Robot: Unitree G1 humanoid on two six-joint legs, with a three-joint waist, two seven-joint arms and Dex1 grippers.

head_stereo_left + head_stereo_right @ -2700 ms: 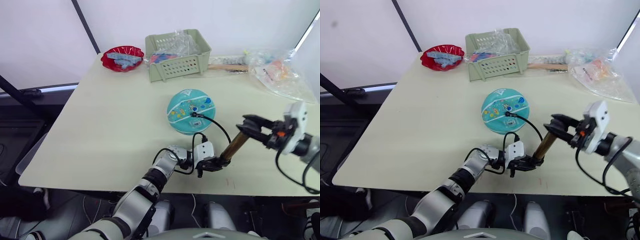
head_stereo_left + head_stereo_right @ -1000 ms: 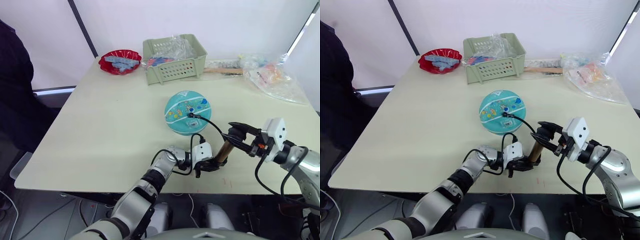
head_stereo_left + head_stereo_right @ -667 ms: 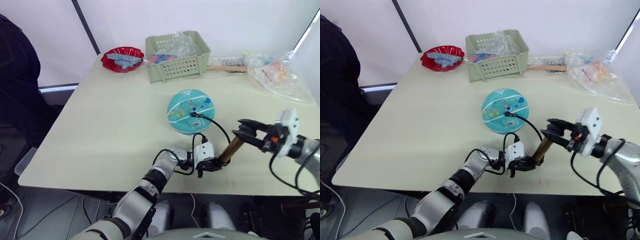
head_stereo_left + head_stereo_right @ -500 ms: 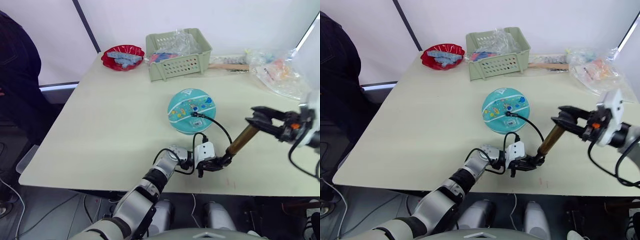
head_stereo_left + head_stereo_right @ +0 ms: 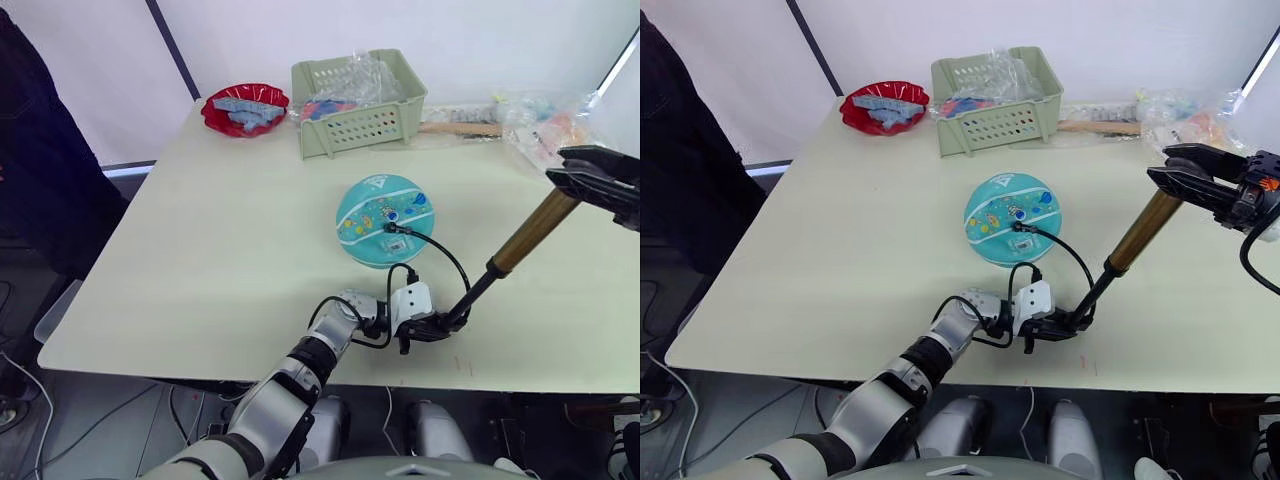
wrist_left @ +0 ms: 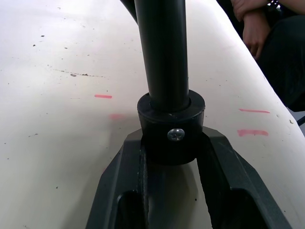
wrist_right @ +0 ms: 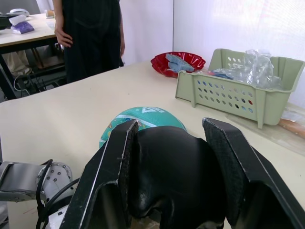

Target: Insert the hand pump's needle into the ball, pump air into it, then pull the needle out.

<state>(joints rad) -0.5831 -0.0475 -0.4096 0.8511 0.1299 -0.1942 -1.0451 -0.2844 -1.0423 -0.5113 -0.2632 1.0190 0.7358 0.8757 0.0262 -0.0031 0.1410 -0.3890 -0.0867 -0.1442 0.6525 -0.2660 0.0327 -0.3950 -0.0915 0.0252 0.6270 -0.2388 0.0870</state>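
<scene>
- The ball (image 5: 385, 220) sits on the table (image 5: 220, 250), near its middle, in front of the green basket (image 5: 358, 105).
- The needle (image 5: 388, 227) is stuck into the side of the ball that faces the robot, and the thin black hose (image 5: 445, 262) loops from it down to the foot of the pump.
- The pump (image 5: 505, 256) leans at a slant, its black foot on the table near the front edge and its handle raised up toward the robot's right.
- The inner rod is drawn out: a thin black length shows between the foot and the gold barrel (image 5: 531, 236).
- The left gripper (image 5: 432, 325) lies low on the table and clamps the pump's black foot; in the left wrist view its fingers (image 6: 125, 186) press on both sides of the black collar (image 6: 171, 125).
- The right gripper (image 5: 590, 178) is up in the air at the right edge, closed around the black handle (image 7: 169, 174), which bulges between its two fingers in the right wrist view.
- A red bowl (image 5: 245, 108) stands at the far left corner, beside the basket.
- Clear plastic bags (image 5: 560, 125) lie at the far right.
- A person in dark clothes (image 7: 93, 33) stands to the left of the table.
</scene>
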